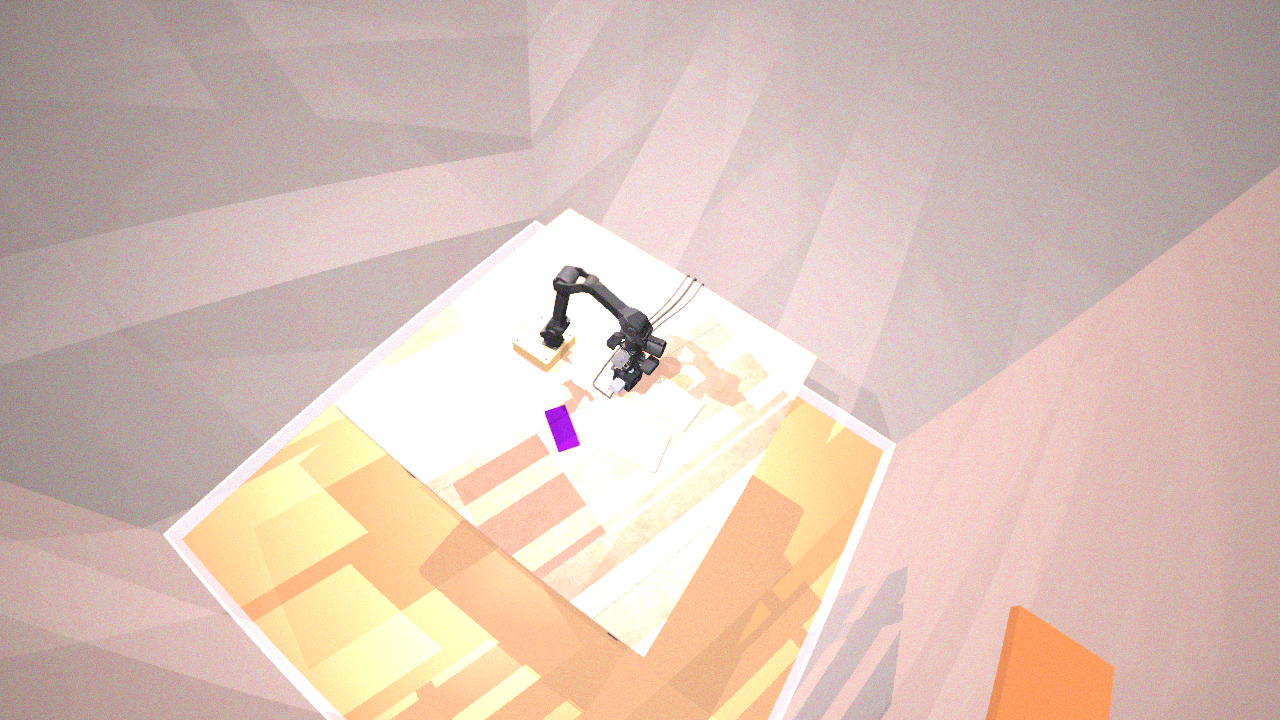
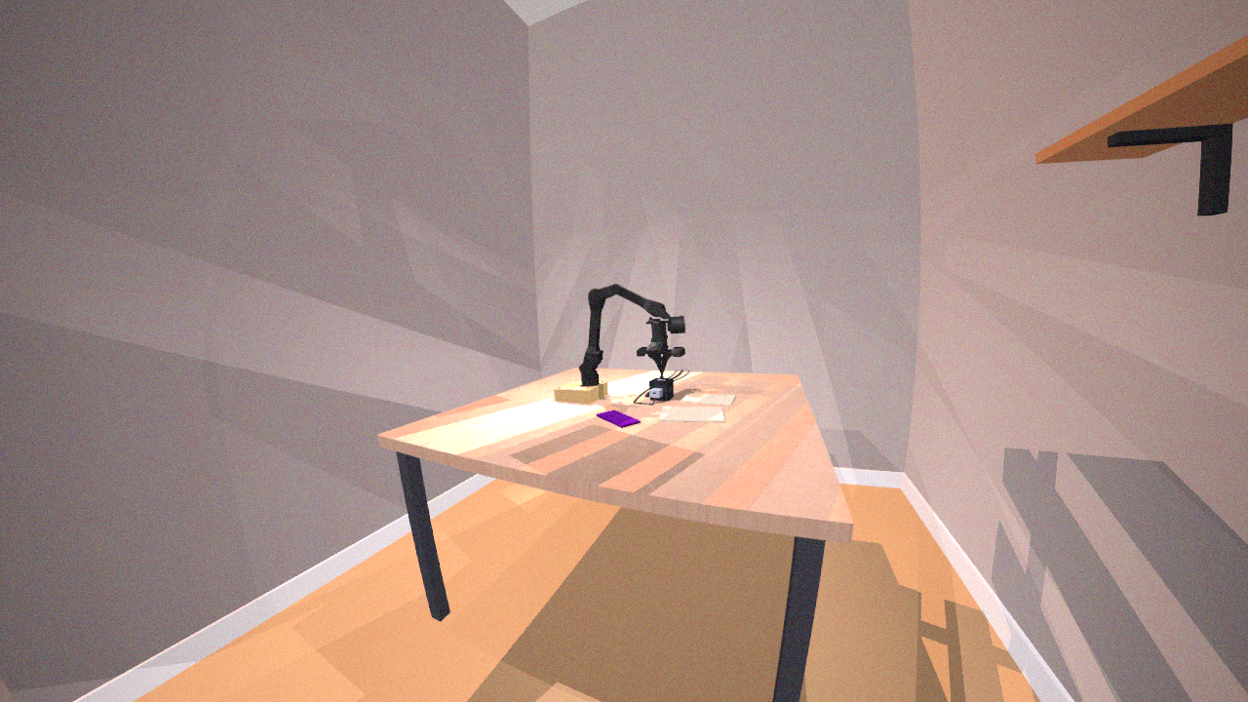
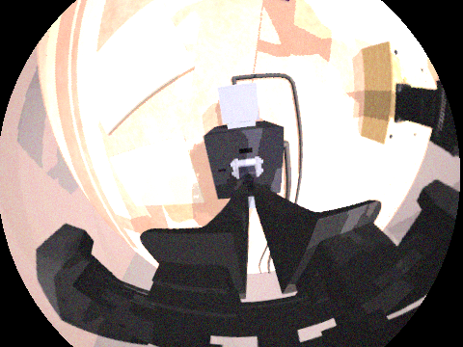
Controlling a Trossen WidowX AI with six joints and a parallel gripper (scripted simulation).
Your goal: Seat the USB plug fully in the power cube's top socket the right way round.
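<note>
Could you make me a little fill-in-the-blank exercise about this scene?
The flat, rectangular slab on the wooden table is ____.
The white block sits beside a cube coloured ____.
The black gripper points ____.
The exterior view shows ____ dark table legs.

Missing words: purple; black; down; two.
</note>
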